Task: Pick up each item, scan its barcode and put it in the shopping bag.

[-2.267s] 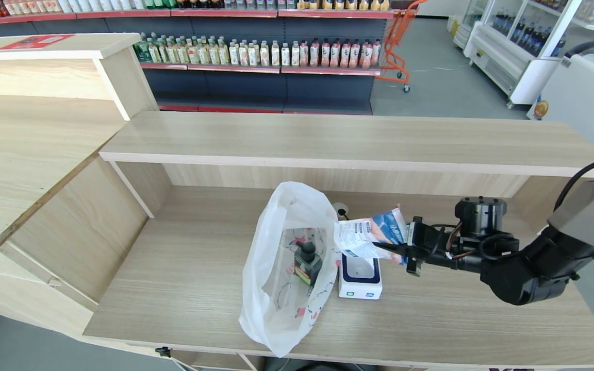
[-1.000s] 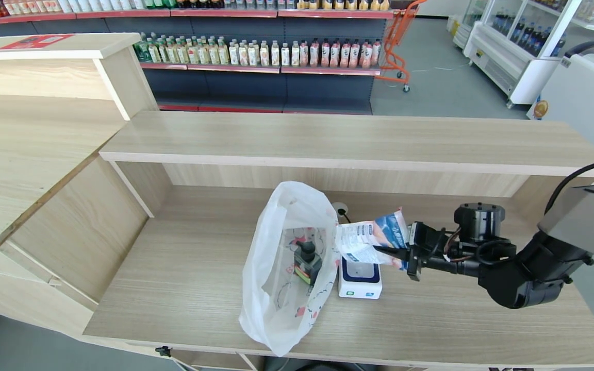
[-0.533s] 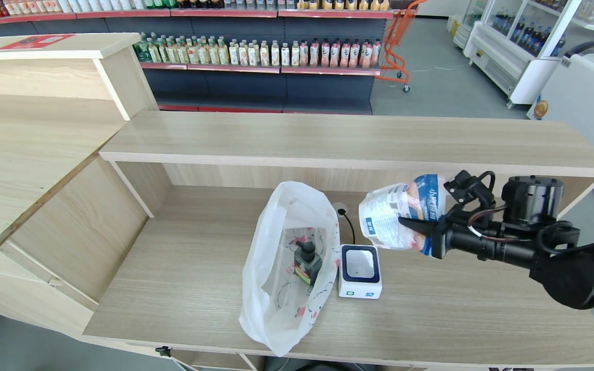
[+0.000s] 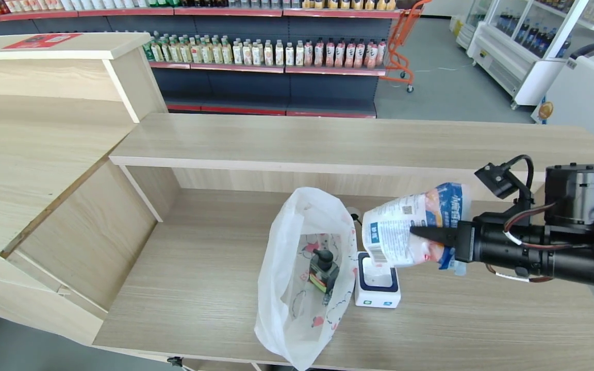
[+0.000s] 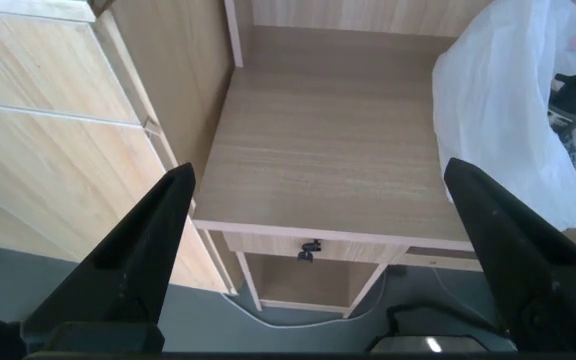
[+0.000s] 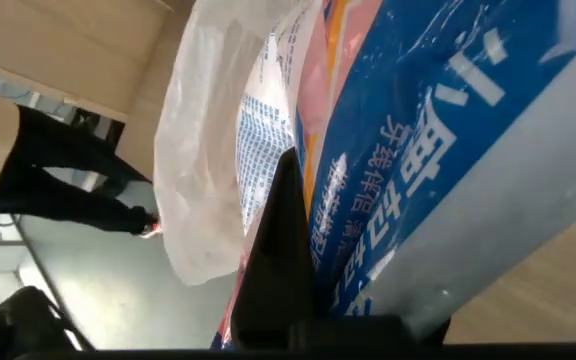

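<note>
Hanging over the barcode scanner [image 4: 377,291] beside the shopping bag [image 4: 289,314], a blue-and-white packet [image 4: 402,229] is clamped by the right end effector [image 4: 416,237]; the left end effector [image 5: 318,172] is seen spread wide above the counter [image 5: 318,120] edge; in the right wrist view the packet [image 6: 438,130] is seen pinched.

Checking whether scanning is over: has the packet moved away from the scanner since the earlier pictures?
Yes. The packet, shut in the right gripper, has risen above the scanner and shifted toward the robot's right.

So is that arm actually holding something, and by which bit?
Yes: the right gripper is shut on the blue-and-white packet, with one finger pressed across its printed face, near the middle. The left gripper is open and empty.
</note>
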Robot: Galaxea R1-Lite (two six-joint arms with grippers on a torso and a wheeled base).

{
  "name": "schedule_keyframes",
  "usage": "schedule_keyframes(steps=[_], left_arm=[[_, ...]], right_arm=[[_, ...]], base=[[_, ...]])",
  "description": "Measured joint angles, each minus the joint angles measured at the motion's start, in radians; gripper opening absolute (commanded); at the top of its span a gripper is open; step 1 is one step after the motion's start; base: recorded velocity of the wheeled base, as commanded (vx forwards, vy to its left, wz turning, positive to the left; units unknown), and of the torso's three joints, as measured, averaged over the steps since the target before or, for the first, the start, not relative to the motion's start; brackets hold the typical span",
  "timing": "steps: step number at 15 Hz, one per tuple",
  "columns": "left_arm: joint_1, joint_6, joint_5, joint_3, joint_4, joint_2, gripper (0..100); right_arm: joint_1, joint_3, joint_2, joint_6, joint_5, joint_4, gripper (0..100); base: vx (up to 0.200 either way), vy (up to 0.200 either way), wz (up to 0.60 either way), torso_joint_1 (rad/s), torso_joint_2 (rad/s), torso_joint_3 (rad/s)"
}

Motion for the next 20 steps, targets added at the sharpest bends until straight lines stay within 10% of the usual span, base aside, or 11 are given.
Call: schedule_keyframes(steps=[11,20], left_arm=[[0.001,0.000,0.000,0.000,0.000,0.000,100],[0.001,0.000,0.000,0.000,0.000,0.000,100]], right_arm=[[0.192,-0.009,0.015,0.117,0.000,0.136,0],[0.275,-0.069,0.278,-0.126,0.000,0.007,0]], base=[[0.000,0.000,0.00,0.000,0.00,0.000],[0.000,0.000,0.00,0.000,0.00,0.000]])
